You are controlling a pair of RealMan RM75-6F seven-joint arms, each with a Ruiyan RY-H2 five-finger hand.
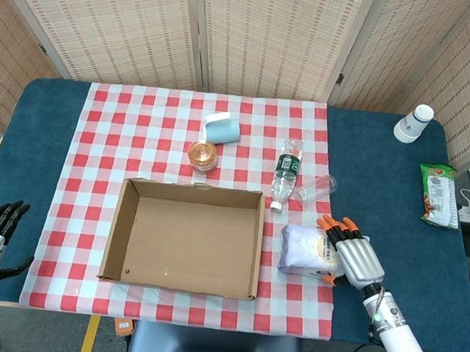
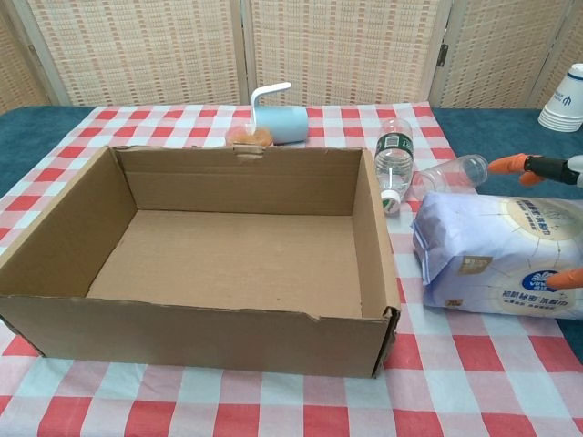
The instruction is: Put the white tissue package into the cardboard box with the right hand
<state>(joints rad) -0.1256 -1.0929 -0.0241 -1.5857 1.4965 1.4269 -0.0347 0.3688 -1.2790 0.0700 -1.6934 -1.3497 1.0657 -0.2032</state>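
White soft pack [image 1: 310,251], likely light and squashy, grip across short sides; right hand [image 1: 351,258] spread over it, grip unclear.

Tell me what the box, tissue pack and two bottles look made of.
Box: brown corrugated cardboard, matte, with raw torn edges. Tissue pack: soft plastic film, white and slightly glossy, wrinkled at the seam, with printed labels. Both bottles, the labelled one and the bare one: clear thin plastic, probably PET; you can see through them.
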